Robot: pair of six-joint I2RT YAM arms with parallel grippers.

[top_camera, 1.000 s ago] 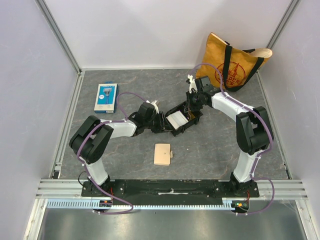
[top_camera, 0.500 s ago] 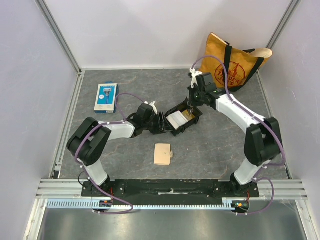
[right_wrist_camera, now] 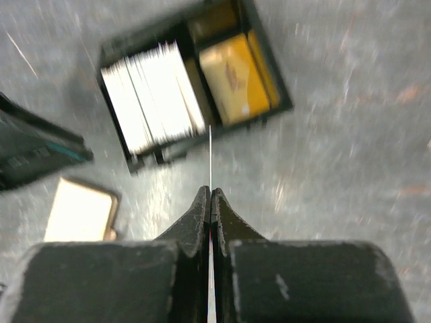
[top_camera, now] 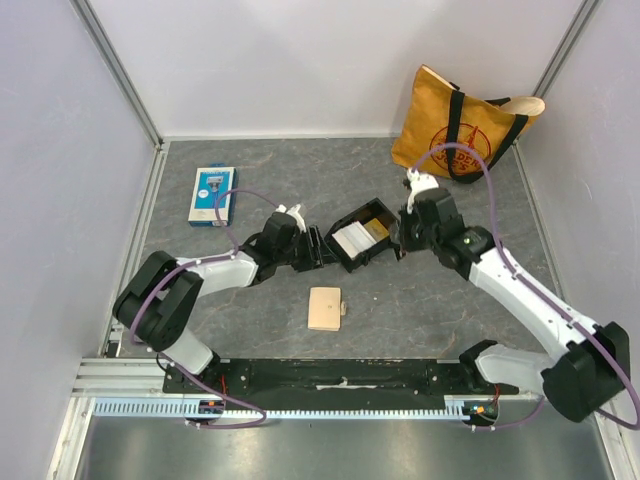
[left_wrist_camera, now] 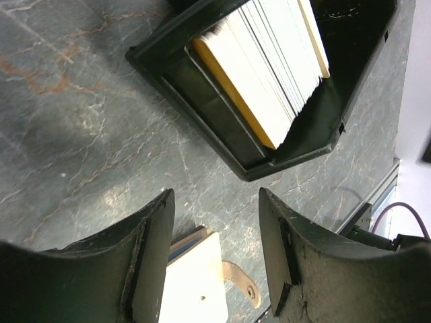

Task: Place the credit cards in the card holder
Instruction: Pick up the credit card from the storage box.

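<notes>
Credit card (right_wrist_camera: 210, 155), clamped edge-on by right gripper (right_wrist_camera: 211, 191), shows only in its wrist view; left gripper (left_wrist_camera: 215, 202) gapes empty.

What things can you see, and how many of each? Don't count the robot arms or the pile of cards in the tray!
Black rectangular plastic tray: 1
Flat tan card holder: 1
Blue-and-white flat package: 1
Yellow fabric tote bag: 1
Thin white-edged card pinched in the right gripper: 1
Total: 5
</notes>
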